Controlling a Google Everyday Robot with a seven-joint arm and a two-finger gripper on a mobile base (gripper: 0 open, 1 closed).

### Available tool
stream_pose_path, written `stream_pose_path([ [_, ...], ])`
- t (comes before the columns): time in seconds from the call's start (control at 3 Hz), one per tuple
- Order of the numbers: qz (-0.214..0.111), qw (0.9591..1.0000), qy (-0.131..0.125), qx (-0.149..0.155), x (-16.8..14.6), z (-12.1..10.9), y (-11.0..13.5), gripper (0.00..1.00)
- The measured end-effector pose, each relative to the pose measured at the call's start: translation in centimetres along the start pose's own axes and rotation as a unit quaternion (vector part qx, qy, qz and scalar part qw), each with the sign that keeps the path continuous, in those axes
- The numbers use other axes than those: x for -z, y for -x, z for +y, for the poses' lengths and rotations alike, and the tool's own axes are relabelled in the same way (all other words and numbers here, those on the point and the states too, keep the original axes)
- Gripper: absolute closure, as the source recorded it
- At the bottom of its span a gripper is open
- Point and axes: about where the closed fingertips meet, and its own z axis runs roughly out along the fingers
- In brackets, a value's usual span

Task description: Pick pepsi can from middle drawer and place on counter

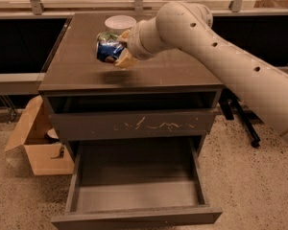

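Note:
My gripper (116, 48) is shut on the pepsi can (107, 50), a blue dented can held on its side a little above the counter (86, 68), over its left-middle part. The can casts a shadow on the dark-brown top just below it. One tan finger (126, 60) shows under the can. The middle drawer (134, 186) stands pulled out below, with a bare grey floor and nothing in it.
A white bowl (120, 22) sits at the back of the counter, just behind the can. The upper drawer front (134, 124) with pale scratch marks is shut. An open cardboard box (38, 143) stands on the floor at left. A black chair base (240, 123) stands at right.

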Motion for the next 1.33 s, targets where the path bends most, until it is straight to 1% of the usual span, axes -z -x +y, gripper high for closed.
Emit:
stream_pose_path([
  [0.33,-0.014,0.9997,0.012,-0.019,-1.36,0.22,-0.93,0.75],
  [0.67,-0.014,0.9996,0.012,-0.02,-1.43,0.22,-0.99,0.44],
  [1.0,-0.014,0.9996,0.012,-0.02,-1.43,0.22,-0.99,0.2],
  [1.33,-0.014,0.9996,0.012,-0.02,-1.43,0.22,-0.98,0.0],
])
